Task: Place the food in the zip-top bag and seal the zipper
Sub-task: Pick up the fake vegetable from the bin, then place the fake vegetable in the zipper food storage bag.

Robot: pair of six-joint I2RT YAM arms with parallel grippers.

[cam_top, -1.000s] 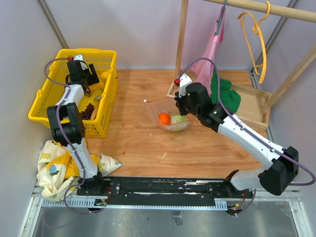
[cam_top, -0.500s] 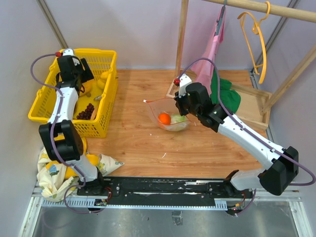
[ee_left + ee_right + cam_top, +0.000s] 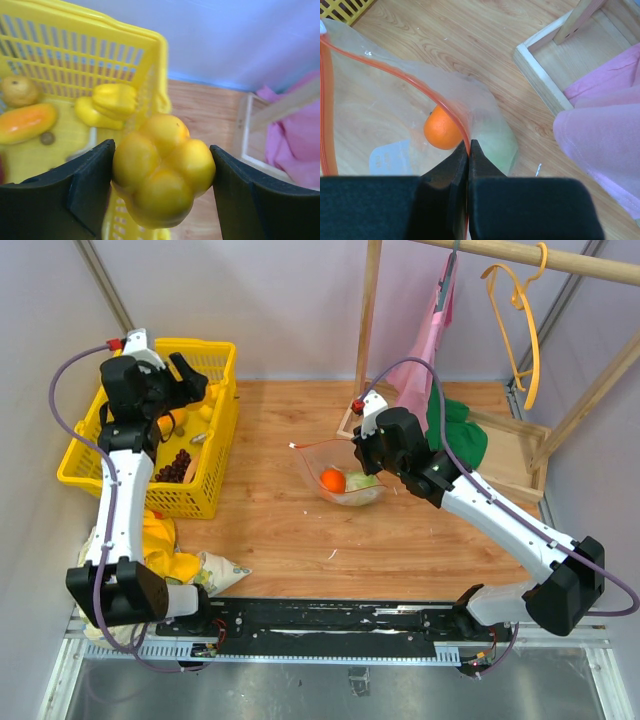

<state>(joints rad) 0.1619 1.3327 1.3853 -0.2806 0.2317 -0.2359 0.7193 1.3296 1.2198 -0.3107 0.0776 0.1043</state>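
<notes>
Now the left gripper [image 3: 161,152] clamps the yellow pepper [image 3: 162,187] above the basket [image 3: 215,355], the bag [image 3: 345,488] well off to its right, its mouth facing that way, the right gripper [image 3: 468,150] pinching the zipper [image 3: 445,107].

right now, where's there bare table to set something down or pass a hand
Widest bare wood: between the yellow basket and the zip-top bag, running forward to the black rail. A narrower strip lies behind the bag, toward the wall. Crowded: the right side, with the wooden tray and green cloth.
</notes>
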